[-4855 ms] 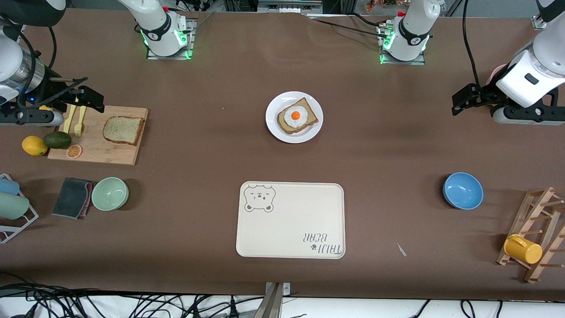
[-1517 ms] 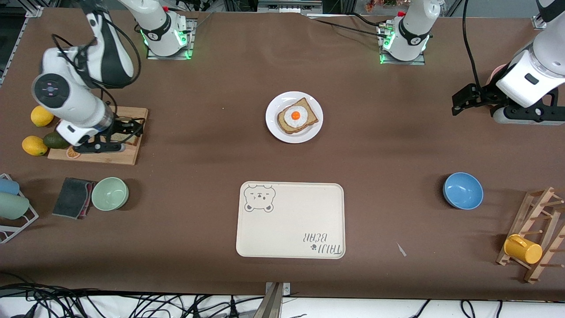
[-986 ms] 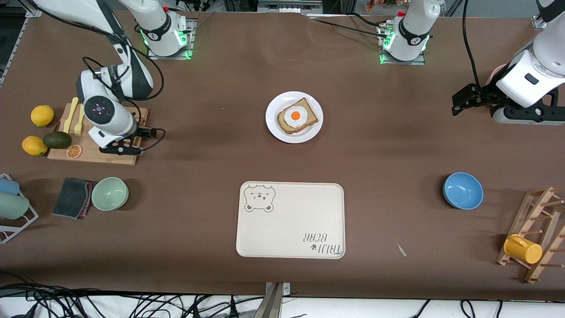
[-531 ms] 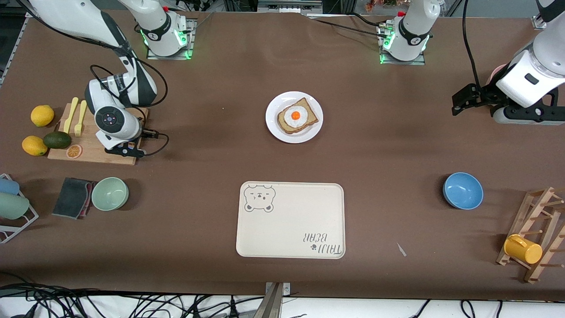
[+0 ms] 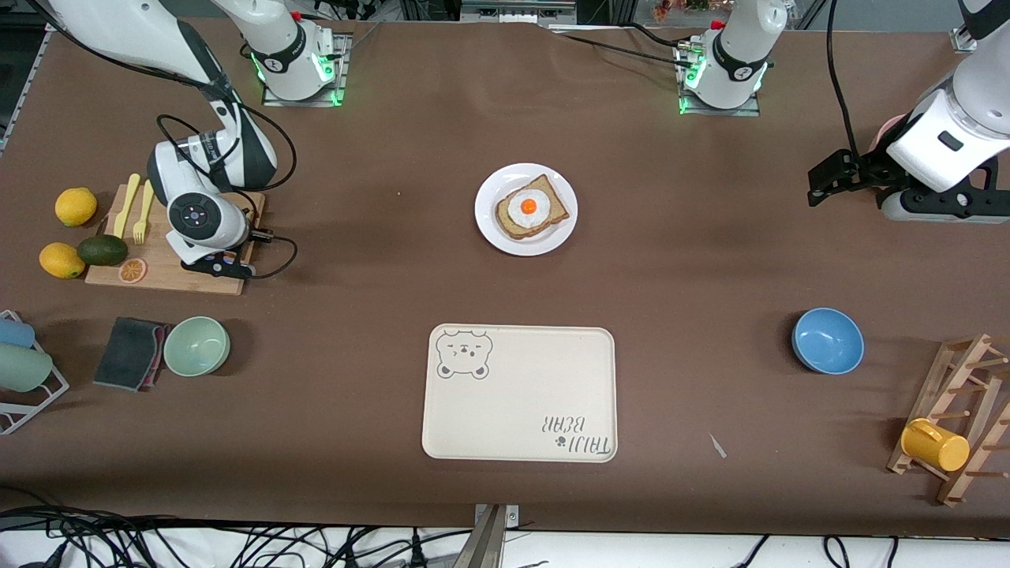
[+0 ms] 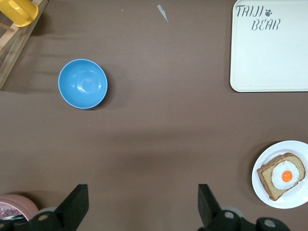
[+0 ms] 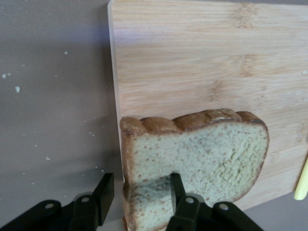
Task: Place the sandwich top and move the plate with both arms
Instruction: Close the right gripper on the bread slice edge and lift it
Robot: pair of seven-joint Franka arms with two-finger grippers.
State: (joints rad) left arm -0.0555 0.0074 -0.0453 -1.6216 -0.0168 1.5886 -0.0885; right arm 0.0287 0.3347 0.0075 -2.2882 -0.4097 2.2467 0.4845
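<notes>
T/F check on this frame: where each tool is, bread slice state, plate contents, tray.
1. The right tool is down at the sandwich top on the cutting board, one finger on each side of the slice's edge. True.
2. The sandwich top already lies on the egg slice. False: it is on the cutting board at the right arm's end of the table.
3. The plate holds a bread slice bearing a fried egg. True.
4. The left tool is gripping the plate. False: it is open over bare table, and the left arm waits at its own end.
5. The bear-printed tray carries the blue bowl. False: the bowl stands on the table, apart from the tray.
</notes>
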